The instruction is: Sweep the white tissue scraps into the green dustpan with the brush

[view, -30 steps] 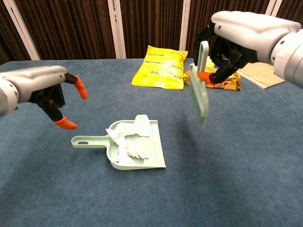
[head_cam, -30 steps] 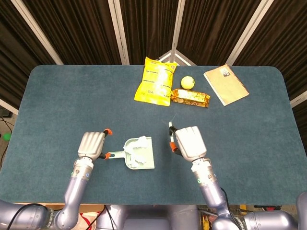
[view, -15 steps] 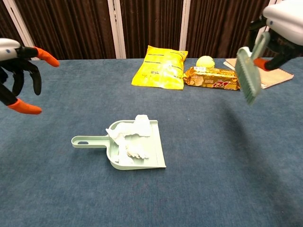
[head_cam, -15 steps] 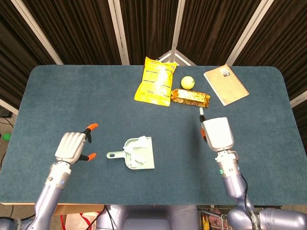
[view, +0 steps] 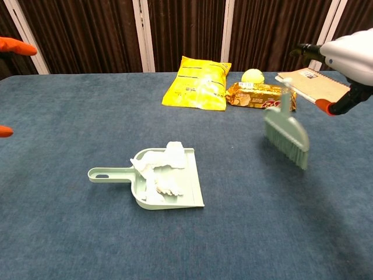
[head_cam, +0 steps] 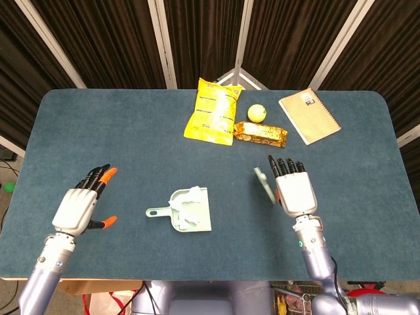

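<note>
Your right hand (head_cam: 294,191) has its fingers straight and spread, holding nothing. The brush (view: 287,132) stands just off its thumb side, bristles low, handle up; whether it touches the blue table (head_cam: 98,131) you cannot tell. Further out on that same side sits the green dustpan (head_cam: 190,210), handle toward your left hand (head_cam: 79,207), with the white tissue scraps (view: 164,168) piled inside it. Your left hand is spread too, empty, well apart from the dustpan handle. Beyond your right hand's fingertips lie a snack bar (head_cam: 260,134), yellow ball (head_cam: 256,113), yellow bag (head_cam: 212,111) and notebook (head_cam: 309,115).
</note>
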`<state>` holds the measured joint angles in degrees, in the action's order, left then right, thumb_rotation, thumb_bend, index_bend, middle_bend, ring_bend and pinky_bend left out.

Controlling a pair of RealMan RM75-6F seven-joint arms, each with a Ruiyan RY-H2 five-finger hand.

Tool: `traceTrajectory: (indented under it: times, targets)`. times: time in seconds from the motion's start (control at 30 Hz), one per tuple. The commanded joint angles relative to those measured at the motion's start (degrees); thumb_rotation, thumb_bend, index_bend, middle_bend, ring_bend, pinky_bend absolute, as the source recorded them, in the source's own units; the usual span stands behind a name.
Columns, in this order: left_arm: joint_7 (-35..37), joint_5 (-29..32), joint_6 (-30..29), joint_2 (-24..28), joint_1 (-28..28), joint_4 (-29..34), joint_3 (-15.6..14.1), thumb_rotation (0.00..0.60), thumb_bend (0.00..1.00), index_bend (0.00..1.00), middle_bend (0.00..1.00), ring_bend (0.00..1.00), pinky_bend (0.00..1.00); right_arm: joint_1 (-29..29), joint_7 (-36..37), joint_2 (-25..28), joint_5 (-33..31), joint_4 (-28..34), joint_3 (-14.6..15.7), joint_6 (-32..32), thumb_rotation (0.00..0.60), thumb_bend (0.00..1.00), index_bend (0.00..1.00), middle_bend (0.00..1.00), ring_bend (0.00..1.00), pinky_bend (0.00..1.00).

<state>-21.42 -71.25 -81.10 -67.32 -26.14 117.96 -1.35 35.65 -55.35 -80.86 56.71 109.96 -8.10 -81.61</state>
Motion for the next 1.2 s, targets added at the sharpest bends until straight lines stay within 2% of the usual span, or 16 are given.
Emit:
traceTrajectory:
  times: [0.03, 0.27, 0.47, 0.6, 0.8, 0.93, 1.03, 1.2]
  targets:
    - [2.0, -1.7, -0.6, 1.0, 1.4, -1.1, -0.4, 0.600, 0.00, 0.02, 0.00, 0.02, 0.18, -0.4, 0.2, -0.1, 0.0, 0.9, -0.2, -0.5, 0.600, 0.42, 0.00, 0.03, 0.02, 0.12]
    - [5.8, -7.2, -2.5, 3.2, 4.5, -3.6, -1.6, 0.600, 0.00, 0.00, 0.00, 0.00, 0.09, -3.2, 5.0, 2.5, 2.8, 3.6, 1.3, -1.7, 0.600, 0.41, 0.00, 0.00, 0.00, 0.06]
    - [9.2, -13.5, -5.4, 4.8, 8.4, -7.5, -4.4, 0.600, 0.00, 0.00, 0.00, 0.00, 0.06, -8.8, 14.3, 7.9, 9.3, 4.4, 6.8, -2.4, 0.600, 0.39, 0.00, 0.00, 0.00, 0.01]
    - [11.7, -18.1, -8.1, 5.4, 11.8, -11.5, -7.1, 0.600, 0.00, 0.00, 0.00, 0.00, 0.05, -13.3, 22.6, 11.9, 15.0, 2.0, 10.9, -3.9, 0.600, 0.39, 0.00, 0.00, 0.00, 0.00]
    - [14.0, -21.7, -11.6, 5.2, 16.1, -18.3, -9.1, 0.600, 0.00, 0.00, 0.00, 0.00, 0.05, -20.3, 33.6, 15.2, 22.1, -3.4, 15.6, -8.3, 0.600, 0.39, 0.00, 0.00, 0.00, 0.00]
    - [14.8, -22.4, -13.4, 4.8, 18.1, -22.1, -8.9, 0.600, 0.00, 0.00, 0.00, 0.00, 0.05, -24.1, 39.7, 16.1, 25.2, -7.9, 16.7, -11.6, 0.600, 0.39, 0.00, 0.00, 0.00, 0.00]
    - [18.2, -21.4, -16.5, 5.3, 20.7, -25.5, -8.1, 0.600, 0.00, 0.00, 0.00, 0.00, 0.05, -28.5, 45.6, 16.8, 27.7, -13.1, 16.4, -18.1, 0.600, 0.39, 0.00, 0.00, 0.00, 0.00]
    - [21.5, -21.1, -17.3, 5.6, 21.9, -27.2, -7.0, 0.600, 0.00, 0.00, 0.00, 0.00, 0.01, -30.8, 50.3, 17.5, 27.2, -15.1, 15.5, -18.4, 0.600, 0.39, 0.00, 0.00, 0.00, 0.00]
